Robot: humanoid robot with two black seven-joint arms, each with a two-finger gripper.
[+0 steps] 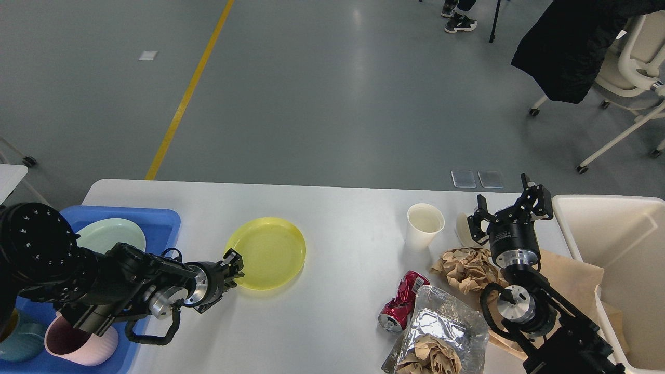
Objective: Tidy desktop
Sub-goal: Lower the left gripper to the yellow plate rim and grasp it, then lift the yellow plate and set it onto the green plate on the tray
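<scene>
The desktop (343,218) spreads white across the lower half of my view, with grey floor beyond its far edge, and I place everything else by the yellow plate (267,253) lying flat on it left of centre. My left gripper (235,266) sits at the plate's near-left rim, its dark fingers close together right at the edge; I cannot tell whether they actually pinch the rim or only touch it. Left of the plate, a blue tray (156,221) overhangs the desktop's left end, holding a pale green dish (106,234) and, nearer me, a pink cup (78,345). Well to the right of the plate stands a white paper cup (423,226). Right of that cup my right gripper (509,210) hovers with its fingers spread wide, holding nothing. Below it lie crumpled brown paper (465,267), a crushed red can (402,306) and a foil bag (441,332). A cream bin (608,208) stands at the far right.
</scene>
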